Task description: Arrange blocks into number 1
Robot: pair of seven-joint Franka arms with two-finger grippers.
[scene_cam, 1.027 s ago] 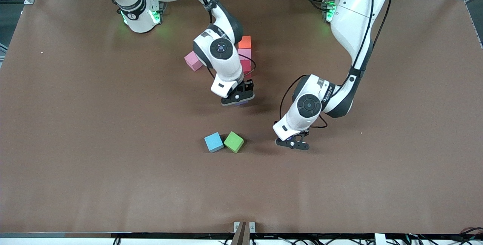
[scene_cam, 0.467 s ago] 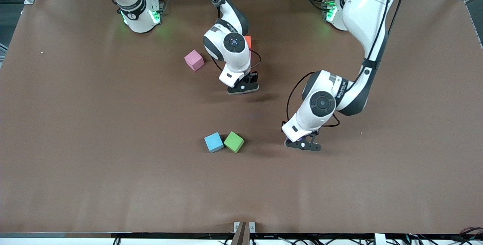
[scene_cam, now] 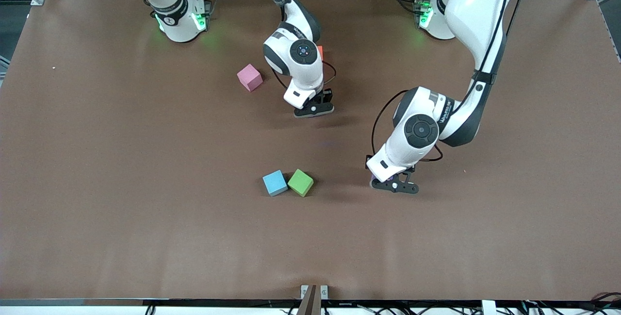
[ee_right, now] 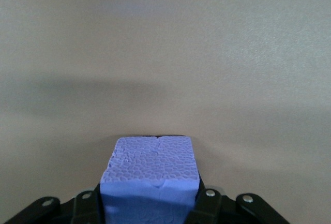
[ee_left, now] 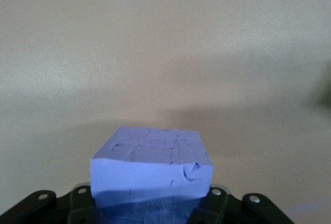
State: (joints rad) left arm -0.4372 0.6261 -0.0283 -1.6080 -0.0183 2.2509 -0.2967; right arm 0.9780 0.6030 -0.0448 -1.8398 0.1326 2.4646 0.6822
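My right gripper (scene_cam: pixel 314 109) is shut on a purple block (ee_right: pixel 151 175) that fills the gap between its jaws in the right wrist view. It hangs low over the table just below an orange block (scene_cam: pixel 319 52), of which only a sliver shows past the wrist. My left gripper (scene_cam: pixel 394 186) is shut on a second purple block (ee_left: pixel 152 164), raised well over the table beside the green block (scene_cam: pixel 301 182). The green block touches a blue block (scene_cam: pixel 275 182). A pink block (scene_cam: pixel 250 77) lies alone toward the right arm's end. The red block is hidden.
The brown table (scene_cam: pixel 121 159) stretches wide toward both ends and toward the front camera. The right arm's wrist (scene_cam: pixel 298 58) covers the ground around the orange block. Both wrist views show only bare table past the held blocks.
The right gripper has carried its purple block away from the front camera, toward the orange block. The left gripper has drifted a little toward the left arm's end with its block.
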